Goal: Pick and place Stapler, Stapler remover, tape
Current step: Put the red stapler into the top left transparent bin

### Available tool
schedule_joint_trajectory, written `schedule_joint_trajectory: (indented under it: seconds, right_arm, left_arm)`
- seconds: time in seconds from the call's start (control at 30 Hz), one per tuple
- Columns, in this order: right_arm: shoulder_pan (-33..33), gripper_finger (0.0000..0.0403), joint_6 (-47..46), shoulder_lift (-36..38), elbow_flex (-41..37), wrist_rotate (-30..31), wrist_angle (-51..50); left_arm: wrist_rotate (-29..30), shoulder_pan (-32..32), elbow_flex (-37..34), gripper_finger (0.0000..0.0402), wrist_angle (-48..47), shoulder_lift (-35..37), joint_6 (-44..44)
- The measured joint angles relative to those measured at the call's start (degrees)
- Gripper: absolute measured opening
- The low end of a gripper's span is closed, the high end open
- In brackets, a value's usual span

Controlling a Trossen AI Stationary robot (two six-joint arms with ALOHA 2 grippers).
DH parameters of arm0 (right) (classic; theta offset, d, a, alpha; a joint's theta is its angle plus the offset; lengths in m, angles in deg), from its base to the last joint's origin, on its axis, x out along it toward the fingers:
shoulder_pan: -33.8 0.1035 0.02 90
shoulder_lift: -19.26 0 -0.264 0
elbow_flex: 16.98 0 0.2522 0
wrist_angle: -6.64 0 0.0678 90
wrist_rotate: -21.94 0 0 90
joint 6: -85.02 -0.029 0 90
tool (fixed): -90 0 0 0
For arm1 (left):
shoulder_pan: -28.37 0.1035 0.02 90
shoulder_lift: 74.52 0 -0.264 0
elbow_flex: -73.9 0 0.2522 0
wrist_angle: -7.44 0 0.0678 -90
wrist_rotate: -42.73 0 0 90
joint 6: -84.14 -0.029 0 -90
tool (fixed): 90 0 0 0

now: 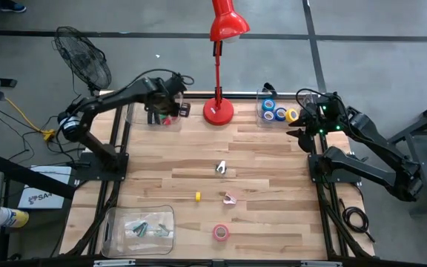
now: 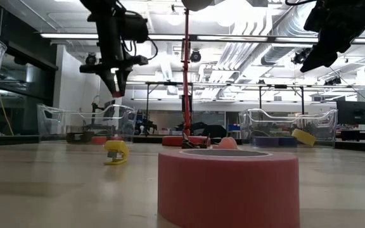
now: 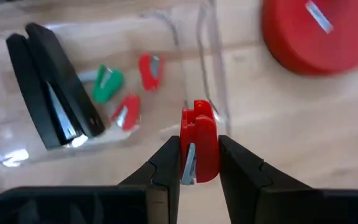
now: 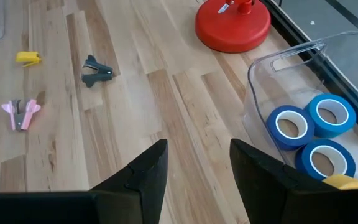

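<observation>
My left gripper (image 3: 199,142) hangs over the clear bin (image 1: 136,113) at the table's far left, shut on a red staple remover (image 3: 201,124). In that bin lie a black stapler (image 3: 48,93), a green remover (image 3: 107,84) and two red removers (image 3: 149,70). My right gripper (image 4: 197,149) stands open above the table's far right, beside a clear bin (image 4: 278,59) holding blue tape rolls (image 4: 288,127). On the table lie a black remover (image 1: 221,168), a yellow one (image 1: 197,196), a pink one (image 1: 230,198) and a pink tape roll (image 1: 221,232). My left gripper pinches the red staple remover's two flat sides (image 3: 205,155) between its two fingers. The fingers come steeply from above. The remover sticks out past the fingertips and is lifted clear, above the bin's right wall.
A red desk lamp's round base (image 1: 218,111) stands at the far middle, between the two far bins. Another clear bin (image 1: 143,226) with small items sits at the near left. A fan (image 1: 84,55) stands beyond the table's far left corner.
</observation>
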Motion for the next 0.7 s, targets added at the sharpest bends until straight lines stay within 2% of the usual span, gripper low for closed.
schedule_joint_trajectory:
  seconds: [0.37,0.7]
  right_arm:
    - [0.0,0.0165,-1.1,0.0,0.0,3.6,0.3]
    - [0.0,0.0165,-1.8,0.0,0.0,3.7,0.3]
  left_arm:
    - [0.9,6.9,0.0,0.0079,-1.1,-8.2,-0.1]
    - [1.7,8.0,0.0,0.0079,-0.7,-12.3,0.2]
